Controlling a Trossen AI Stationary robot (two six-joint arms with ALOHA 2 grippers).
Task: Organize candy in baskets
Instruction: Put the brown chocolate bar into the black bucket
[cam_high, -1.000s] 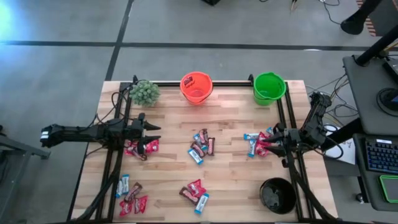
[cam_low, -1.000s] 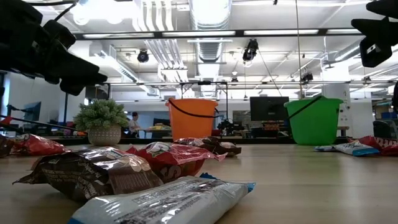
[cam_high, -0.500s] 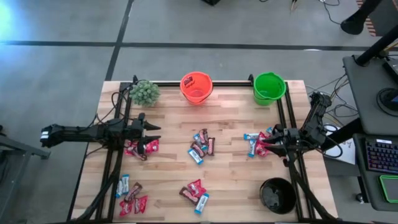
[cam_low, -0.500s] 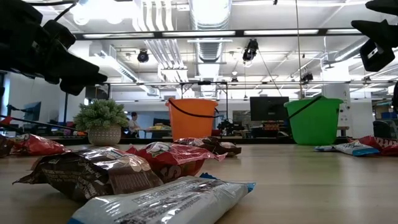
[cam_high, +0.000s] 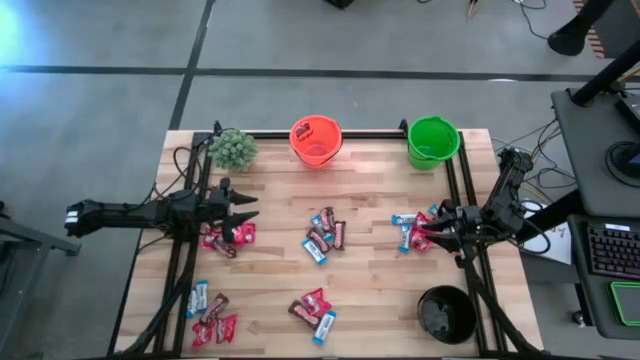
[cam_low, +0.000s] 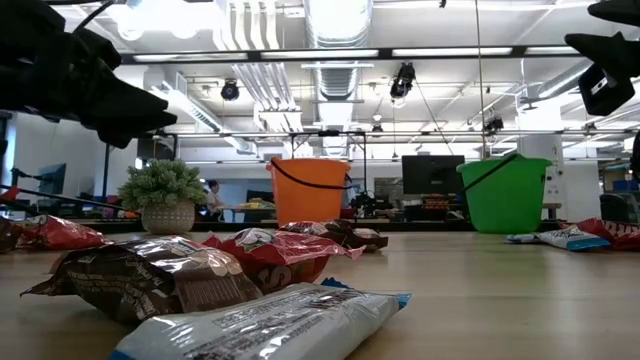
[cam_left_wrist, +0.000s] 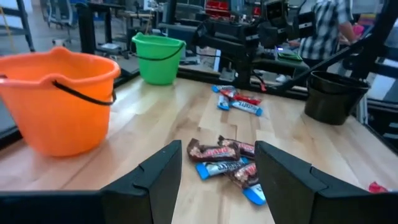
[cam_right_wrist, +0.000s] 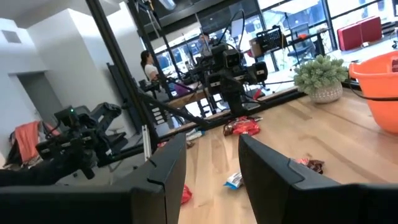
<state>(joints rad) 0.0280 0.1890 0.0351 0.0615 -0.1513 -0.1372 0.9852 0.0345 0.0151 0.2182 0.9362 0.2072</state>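
— Red candy (cam_high: 229, 236) lies on the table's left, under the left gripper (cam_high: 243, 211). Fingers apart, empty.

— Drop straight down, pinch one, carry it to the orange basket (cam_high: 315, 141).

— Right gripper (cam_high: 430, 231)?

— Fingers apart too.

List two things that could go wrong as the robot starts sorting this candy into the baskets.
1. By the left claw, red bars overlap, so a grab may lift two or push them apart.
2. The right claw hangs over a mixed heap of red and blue bars, so the wrong colour could reach the green basket.
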